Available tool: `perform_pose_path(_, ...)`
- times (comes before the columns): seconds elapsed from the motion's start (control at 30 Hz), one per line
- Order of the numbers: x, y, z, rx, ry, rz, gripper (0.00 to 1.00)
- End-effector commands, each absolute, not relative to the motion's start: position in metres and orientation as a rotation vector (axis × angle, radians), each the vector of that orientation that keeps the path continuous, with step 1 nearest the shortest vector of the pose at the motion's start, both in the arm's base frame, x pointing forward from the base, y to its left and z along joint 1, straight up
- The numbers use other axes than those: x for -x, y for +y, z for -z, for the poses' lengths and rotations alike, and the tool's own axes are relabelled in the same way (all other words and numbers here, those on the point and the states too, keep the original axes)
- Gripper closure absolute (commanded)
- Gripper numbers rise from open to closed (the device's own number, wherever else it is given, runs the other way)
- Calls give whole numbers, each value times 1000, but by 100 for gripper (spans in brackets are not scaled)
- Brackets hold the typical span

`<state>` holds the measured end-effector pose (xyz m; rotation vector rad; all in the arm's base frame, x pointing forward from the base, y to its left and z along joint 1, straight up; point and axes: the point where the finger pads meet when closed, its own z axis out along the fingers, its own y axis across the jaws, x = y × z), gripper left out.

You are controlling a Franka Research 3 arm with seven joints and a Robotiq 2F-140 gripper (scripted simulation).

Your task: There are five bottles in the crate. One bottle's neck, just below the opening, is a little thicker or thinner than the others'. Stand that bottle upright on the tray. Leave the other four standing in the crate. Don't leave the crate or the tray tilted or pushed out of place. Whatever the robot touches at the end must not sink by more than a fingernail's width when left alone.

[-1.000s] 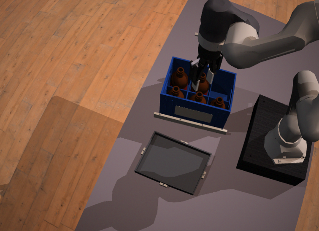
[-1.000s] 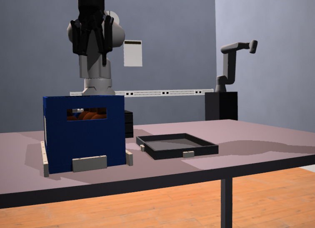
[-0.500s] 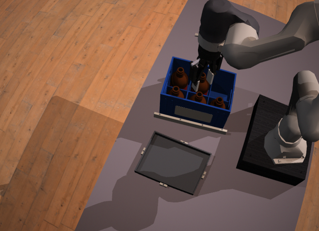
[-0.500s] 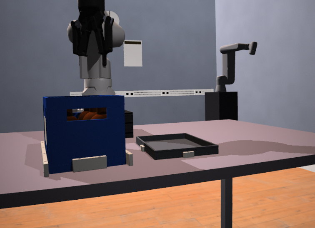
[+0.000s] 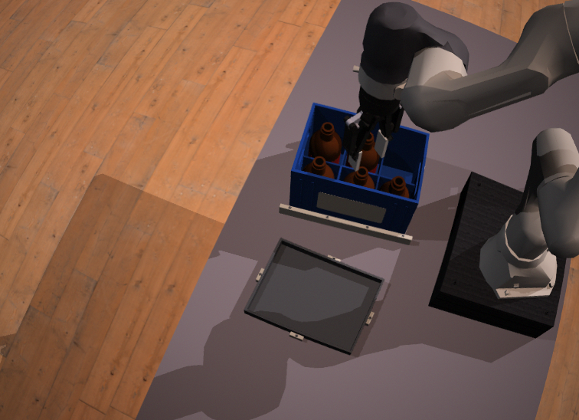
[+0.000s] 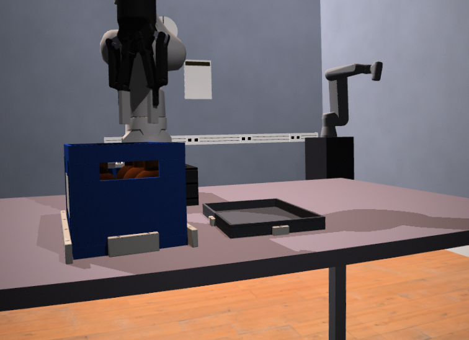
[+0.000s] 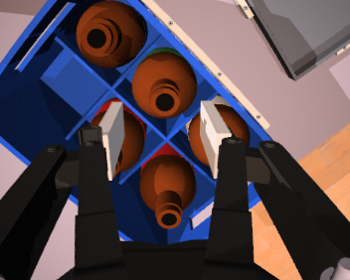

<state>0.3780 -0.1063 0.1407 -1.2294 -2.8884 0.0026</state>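
The blue crate (image 5: 304,193) (image 6: 129,206) (image 7: 70,76) stands level with five brown bottles upright. Its back right compartment in the top view is empty. The front row holds a right bottle (image 5: 397,188) (image 7: 119,40), a middle bottle (image 5: 360,178) (image 7: 164,81) and a left bottle (image 5: 318,168) (image 7: 237,121). Behind are a left bottle (image 5: 325,146) (image 7: 168,181) and a middle bottle (image 7: 132,141), partly hidden by a finger. I cannot tell which neck differs. The gripper (image 5: 369,152) (image 6: 138,121) (image 7: 164,141) is open, empty, pointing down above the crate. The tray (image 5: 309,293) (image 6: 250,214) (image 7: 316,15) is empty and flat.
A pale rail (image 5: 345,223) (image 7: 219,73) runs along the crate's tray side. Small pale blocks, such as one block (image 5: 296,336) (image 6: 280,230), sit against the tray's sides. The robot's black base box (image 5: 463,241) stands right of the crate and tray in the top view.
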Motion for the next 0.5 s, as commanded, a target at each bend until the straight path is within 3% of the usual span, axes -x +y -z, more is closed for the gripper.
perform_pose_path(0.0,-380,-106,-136,1238,-2890,7,56)
perform_pose_path(0.47,-380,-106,-121,1238,-2890,7,56)
